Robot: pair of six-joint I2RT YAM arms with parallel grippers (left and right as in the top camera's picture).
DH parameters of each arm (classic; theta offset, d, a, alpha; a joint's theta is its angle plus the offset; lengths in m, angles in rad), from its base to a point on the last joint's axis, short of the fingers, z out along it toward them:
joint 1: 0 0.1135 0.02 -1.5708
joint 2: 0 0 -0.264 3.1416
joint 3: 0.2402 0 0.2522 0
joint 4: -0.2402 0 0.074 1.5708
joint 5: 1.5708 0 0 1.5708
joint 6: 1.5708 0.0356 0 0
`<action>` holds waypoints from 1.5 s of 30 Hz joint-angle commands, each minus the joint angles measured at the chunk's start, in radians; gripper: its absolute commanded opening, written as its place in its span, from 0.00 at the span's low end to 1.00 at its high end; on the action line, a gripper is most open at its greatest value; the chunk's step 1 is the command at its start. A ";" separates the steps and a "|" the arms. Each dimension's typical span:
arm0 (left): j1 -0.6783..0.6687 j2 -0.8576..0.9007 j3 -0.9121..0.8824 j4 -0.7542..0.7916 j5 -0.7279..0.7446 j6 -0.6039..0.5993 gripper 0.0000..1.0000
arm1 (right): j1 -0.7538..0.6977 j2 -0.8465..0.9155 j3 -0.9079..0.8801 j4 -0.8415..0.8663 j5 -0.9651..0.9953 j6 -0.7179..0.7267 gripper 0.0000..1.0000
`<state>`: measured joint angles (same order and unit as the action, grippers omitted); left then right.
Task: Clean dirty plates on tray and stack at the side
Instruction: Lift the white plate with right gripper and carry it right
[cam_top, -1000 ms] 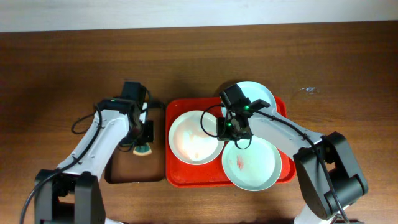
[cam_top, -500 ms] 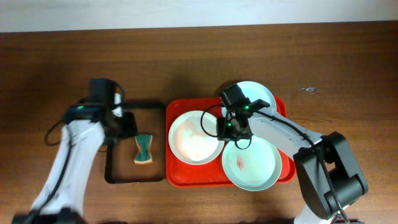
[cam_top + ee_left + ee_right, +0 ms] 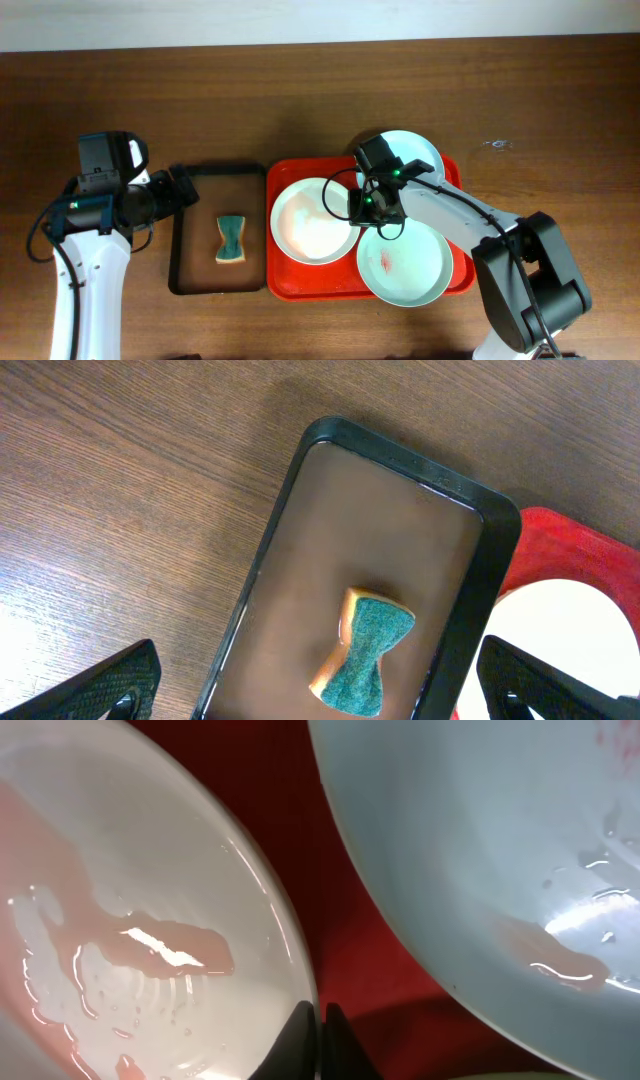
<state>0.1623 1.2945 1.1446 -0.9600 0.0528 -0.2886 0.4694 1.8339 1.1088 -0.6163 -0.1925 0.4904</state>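
Observation:
The red tray (image 3: pixel 281 285) holds three plates. A white plate (image 3: pixel 313 222) (image 3: pixel 120 900), wet with pinkish smears, lies on its left side. My right gripper (image 3: pixel 354 206) (image 3: pixel 319 1025) is shut on that plate's right rim. A pale blue plate (image 3: pixel 405 265) (image 3: pixel 480 850) with a red smear lies front right. Another pale plate (image 3: pixel 412 152) sits at the back, partly under the right arm. My left gripper (image 3: pixel 183 190) (image 3: pixel 325 685) is open wide and empty, raised at the left edge of the black tray, with only its fingertips (image 3: pixel 120 682) in the wrist view.
A narrow black tray (image 3: pixel 190 280) (image 3: pixel 300 480) lies left of the red tray. A green and tan sponge (image 3: pixel 231 240) (image 3: pixel 367 650) rests in it. Bare wooden table (image 3: pixel 560 120) surrounds both trays.
My left gripper opened, let go of the sponge and drew back to the left. The sponge now lies alone in the black tray. The right arm has not moved.

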 commanded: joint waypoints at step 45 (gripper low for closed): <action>0.004 -0.010 0.010 0.001 0.011 -0.007 0.99 | 0.421 -0.043 0.367 0.439 0.817 -0.595 0.04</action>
<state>0.1623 1.2945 1.1446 -0.9604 0.0536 -0.2886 0.8665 1.7905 1.4567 -0.2310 0.5159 0.0990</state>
